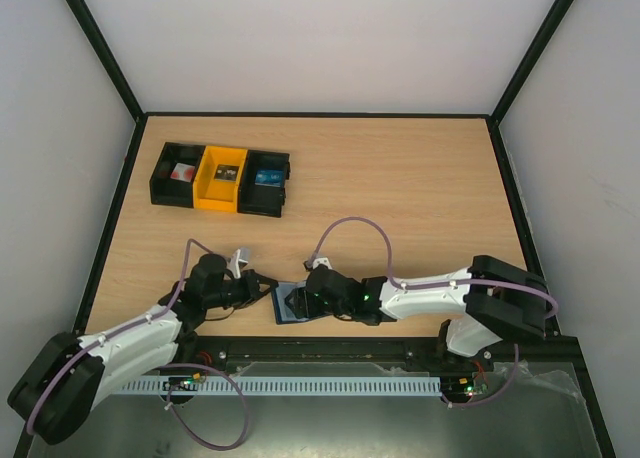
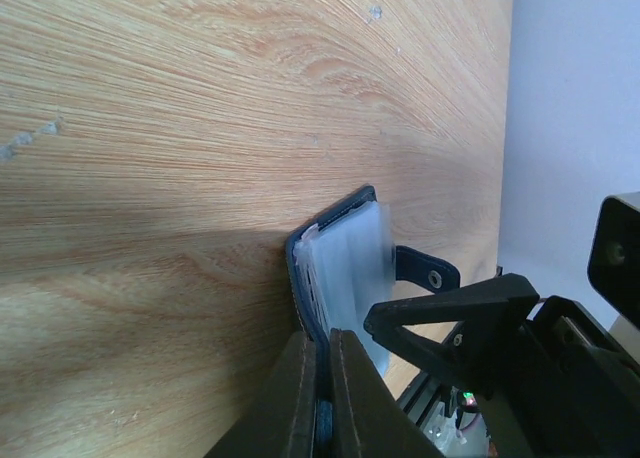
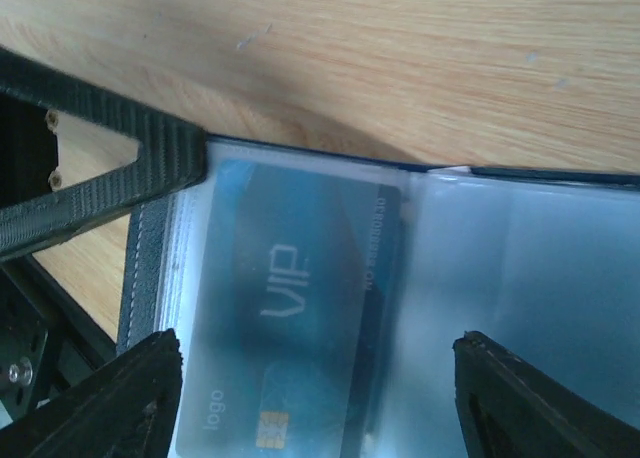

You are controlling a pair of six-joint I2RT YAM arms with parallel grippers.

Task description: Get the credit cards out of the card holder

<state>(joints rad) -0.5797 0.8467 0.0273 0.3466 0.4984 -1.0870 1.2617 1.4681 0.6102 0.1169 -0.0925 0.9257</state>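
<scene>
The card holder (image 1: 284,308) lies open near the table's front edge, dark navy with clear plastic sleeves. My left gripper (image 1: 268,290) is shut on its left cover edge; in the left wrist view my gripper (image 2: 322,378) pinches the cover (image 2: 300,268), and the closing tab (image 2: 428,272) sticks out behind. My right gripper (image 1: 305,300) hovers open just over the holder. In the right wrist view its open jaws (image 3: 320,388) straddle a blue "VIP" credit card (image 3: 290,318) still inside a clear sleeve. The sleeve to its right (image 3: 530,308) looks empty.
Three bins stand at the back left: a black one (image 1: 160,183) with a red and white card, a yellow one (image 1: 205,194), and a black one (image 1: 283,183) with a bluish card (image 1: 266,177). The table's front edge is close in front of the holder.
</scene>
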